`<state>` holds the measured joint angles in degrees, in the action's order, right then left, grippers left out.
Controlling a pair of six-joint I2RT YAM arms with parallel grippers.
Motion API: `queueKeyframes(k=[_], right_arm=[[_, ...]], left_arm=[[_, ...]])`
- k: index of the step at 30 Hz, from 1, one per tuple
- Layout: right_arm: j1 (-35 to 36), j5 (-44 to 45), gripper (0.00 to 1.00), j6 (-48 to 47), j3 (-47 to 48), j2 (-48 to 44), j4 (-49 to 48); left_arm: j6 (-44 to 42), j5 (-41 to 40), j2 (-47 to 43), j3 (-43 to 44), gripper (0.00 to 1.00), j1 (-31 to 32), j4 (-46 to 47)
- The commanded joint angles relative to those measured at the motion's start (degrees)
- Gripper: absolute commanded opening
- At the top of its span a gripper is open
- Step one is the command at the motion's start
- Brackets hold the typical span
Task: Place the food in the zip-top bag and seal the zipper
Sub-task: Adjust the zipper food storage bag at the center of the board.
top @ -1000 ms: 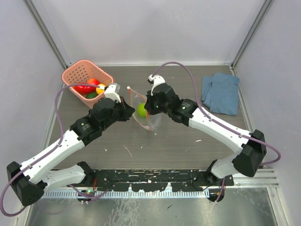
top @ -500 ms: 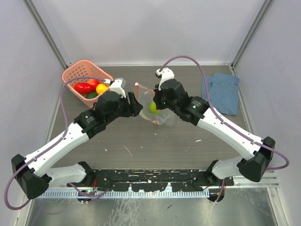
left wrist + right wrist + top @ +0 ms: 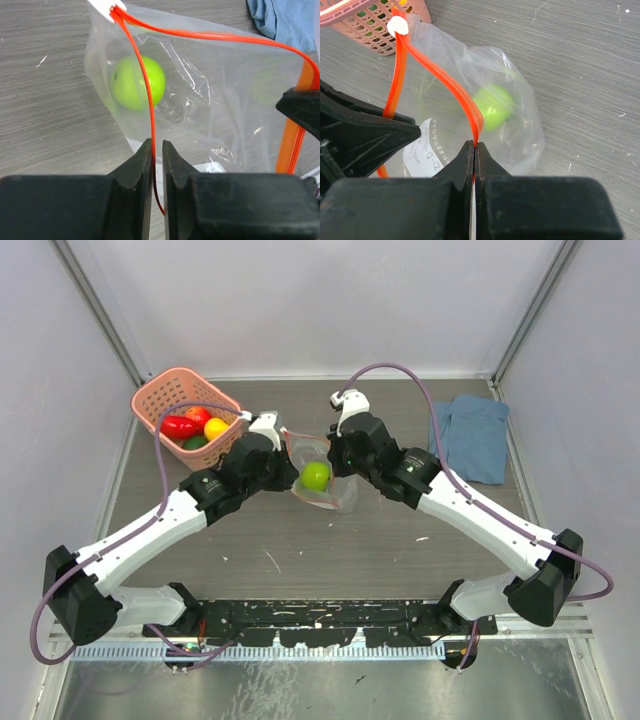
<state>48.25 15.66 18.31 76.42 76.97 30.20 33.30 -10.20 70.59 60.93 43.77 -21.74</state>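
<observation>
The clear zip-top bag (image 3: pixel 335 492) hangs between my two grippers over the table's middle, its mouth held open. A green toy fruit (image 3: pixel 315 476) lies inside it and also shows in the left wrist view (image 3: pixel 137 82) and the right wrist view (image 3: pixel 494 106). My left gripper (image 3: pixel 287 466) (image 3: pixel 157 142) is shut on one side of the orange-red zipper (image 3: pixel 145 75). My right gripper (image 3: pixel 335 455) (image 3: pixel 474 144) is shut on the zipper's other side (image 3: pixel 445 80). The white slider (image 3: pixel 398 26) sits at the strip's far end. More food (image 3: pixel 195 426) lies in the pink basket.
The pink lattice basket (image 3: pixel 160 395) stands at the back left, close behind the left gripper. A folded blue cloth (image 3: pixel 470 435) lies at the back right. Grey walls close in the table on three sides.
Both grippers have shifted a little to the right with the bag. The left gripper is now a little farther from the right one, and the green fruit has settled lower in the bag.
</observation>
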Motion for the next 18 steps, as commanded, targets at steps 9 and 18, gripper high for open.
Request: queueKeyframes(k=[9,18], right_arm=[[-0.17,15.66,0.0,-3.29,1.52,-3.76,4.44],[-0.24,20.36,0.0,-5.9,2.37,-5.13,7.42]], left_arm=[[-4.6,0.0,-1.35,6.66,0.0,0.17,-1.88],[-6.38,5.38,3.68,13.45,0.0,0.35,-5.02]])
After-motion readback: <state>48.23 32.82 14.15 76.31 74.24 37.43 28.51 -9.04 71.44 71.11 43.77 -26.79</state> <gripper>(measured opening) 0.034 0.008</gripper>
